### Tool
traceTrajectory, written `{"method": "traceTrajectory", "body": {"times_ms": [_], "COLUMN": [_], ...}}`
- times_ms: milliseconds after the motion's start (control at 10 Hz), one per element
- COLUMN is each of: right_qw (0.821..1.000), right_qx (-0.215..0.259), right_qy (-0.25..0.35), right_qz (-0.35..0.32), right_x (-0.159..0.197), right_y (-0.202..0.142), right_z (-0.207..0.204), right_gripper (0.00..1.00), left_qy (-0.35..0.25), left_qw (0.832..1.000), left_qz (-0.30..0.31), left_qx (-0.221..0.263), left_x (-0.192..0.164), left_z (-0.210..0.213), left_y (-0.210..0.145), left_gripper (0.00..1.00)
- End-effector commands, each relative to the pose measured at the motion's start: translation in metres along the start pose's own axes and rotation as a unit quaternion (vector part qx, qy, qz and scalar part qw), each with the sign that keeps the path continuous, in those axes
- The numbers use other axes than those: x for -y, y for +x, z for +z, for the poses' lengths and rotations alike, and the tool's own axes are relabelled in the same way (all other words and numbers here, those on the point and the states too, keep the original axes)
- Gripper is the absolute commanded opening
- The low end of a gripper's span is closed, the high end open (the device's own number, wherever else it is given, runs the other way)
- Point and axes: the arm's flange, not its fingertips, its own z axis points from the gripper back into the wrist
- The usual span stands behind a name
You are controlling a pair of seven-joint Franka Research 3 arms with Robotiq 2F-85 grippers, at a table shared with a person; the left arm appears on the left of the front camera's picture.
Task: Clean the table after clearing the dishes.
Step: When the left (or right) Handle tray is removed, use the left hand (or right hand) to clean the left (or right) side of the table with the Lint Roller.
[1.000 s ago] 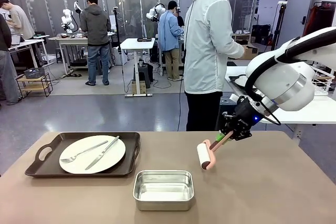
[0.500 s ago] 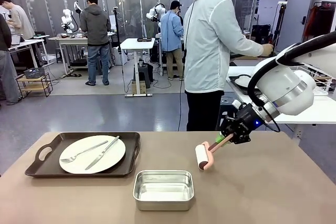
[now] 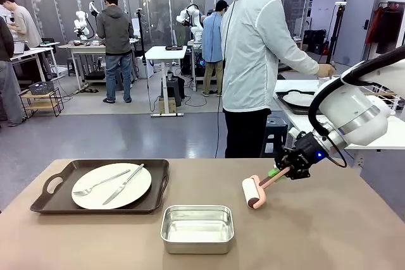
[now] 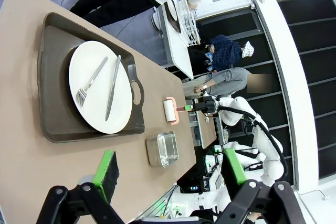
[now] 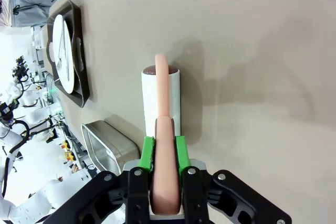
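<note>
**Operator:** How is the tabletop point(image 3: 329, 232) coming along?

**Me:** One set of dishes is still on its left side: a white plate point(image 3: 88, 197) with fork point(image 3: 100, 183) and knife point(image 3: 123, 184) on the dark tray point(image 3: 158, 181). A steel pan point(image 3: 197, 239) sits near my edge.

**Operator:** What changed just now?

**Me:** The lint roller point(image 3: 251, 192) has shifted a little to my right across the surface since a second ago. I read that as a cleaning stroke under way. Its head looks pressed to the tabletop, well apart from the tray.

**Operator:** And your grip?

**Me:** My right end effector point(image 5: 164, 156) is clenched on the roller's pink handle. My left end effector point(image 4: 170, 169) hangs spread, grasping nothing.

**Operator:** The person point(image 3: 253, 61)?

**Me:** They have turned and reached over the white table point(image 3: 386, 137), so the last tray waits.
</note>
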Motion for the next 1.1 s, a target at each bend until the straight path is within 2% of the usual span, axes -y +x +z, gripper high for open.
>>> {"method": "traceTrajectory", "body": {"times_ms": [0,200,500,700,800,1000], "right_qw": [1.000,0.998,0.990,0.981,0.975,0.968], "right_qx": [0.012,0.020,0.035,0.047,0.031,0.032], "right_qy": [-0.012,-0.063,-0.123,-0.165,-0.200,-0.230], "right_qz": [-0.008,-0.014,-0.064,-0.093,-0.091,-0.089], "right_x": [0.043,0.070,0.106,0.118,0.118,0.118], "right_y": [0.000,0.001,0.001,0.000,0.000,0.002], "right_z": [0.001,0.022,0.058,0.086,0.095,0.109], "right_gripper": [0.21,0.21,0.21,0.21,0.21,0.21], "left_qy": [-0.006,-0.006,-0.006,-0.006,-0.006,-0.006], "left_qw": [1.000,1.000,1.000,1.000,1.000,1.000], "left_qz": [-0.002,-0.002,-0.002,-0.002,-0.002,-0.002], "left_qx": [0.003,0.003,0.003,0.003,0.003,0.003], "left_x": [0.002,0.002,0.002,0.002,0.002,0.002], "left_z": [0.003,0.003,0.003,0.003,0.003,0.003], "left_y": [0.000,0.000,0.000,0.000,0.000,0.000], "left_gripper": [1.00,1.00,1.00,1.00,1.00,1.00]}}
